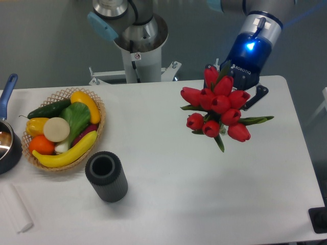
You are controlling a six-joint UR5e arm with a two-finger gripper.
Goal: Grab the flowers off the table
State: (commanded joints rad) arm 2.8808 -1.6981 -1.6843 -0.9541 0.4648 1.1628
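Camera: gripper (236,97) clamped on flowers (218,108), ten red tulips, above table (168,173).

White table (168,204): basket (94,133), cylinder (106,176), pan (7,145)

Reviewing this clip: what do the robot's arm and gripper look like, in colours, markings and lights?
The arm has grey-silver tubular segments with light blue joint caps. Its wrist ends in a silver ring with a small black cable or connector on it. Below sits the gripper, whose body glows blue from a bright light and carries small white lettering. Its dark fingers are mostly hidden. The base column is grey.
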